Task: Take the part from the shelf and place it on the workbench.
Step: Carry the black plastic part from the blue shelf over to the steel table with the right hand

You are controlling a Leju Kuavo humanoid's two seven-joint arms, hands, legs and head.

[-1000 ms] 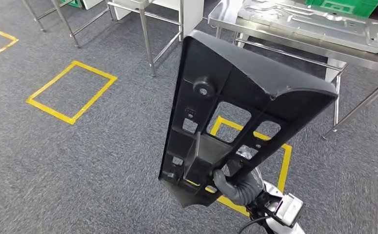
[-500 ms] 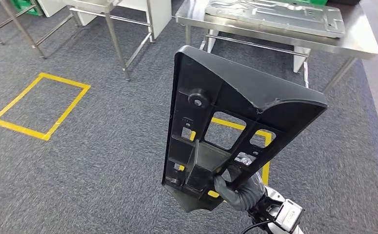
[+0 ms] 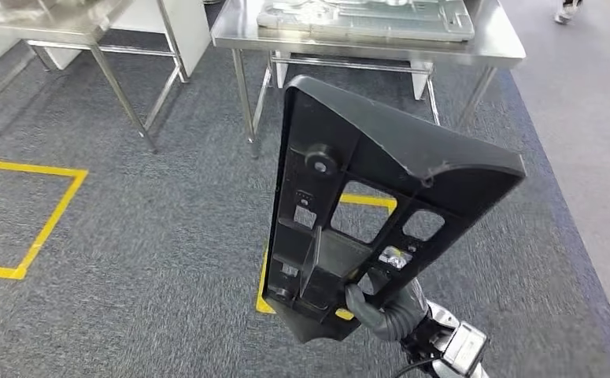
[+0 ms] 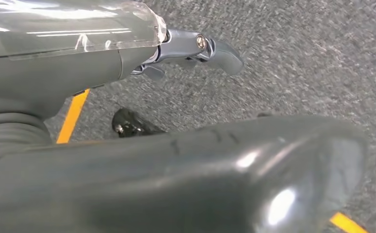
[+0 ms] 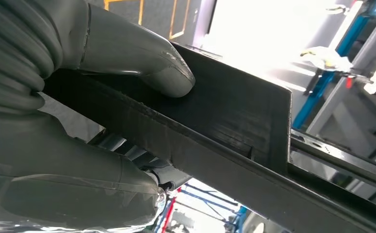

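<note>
Steel workbench point(image 3: 490, 53) far side of grey carpet point(image 3: 128, 236), w/ metal panel point(image 3: 364, 17) on top. Black plastic part point(image 3: 380, 197) held upright over floor, near yellow tape square point(image 3: 264, 279). Right hand point(image 3: 380, 311) grips part's lower end. Left hand point(image 4: 127, 160): open, empty.

Grey carpet point(image 3: 128, 260) underfoot, marked with a yellow tape square point(image 3: 26, 216) at the left and a second tape outline point(image 3: 364, 201) near the middle. Beyond, a second steel table point(image 3: 49, 31) at the upper left; paler floor point(image 3: 593, 118) along the right edge.
</note>
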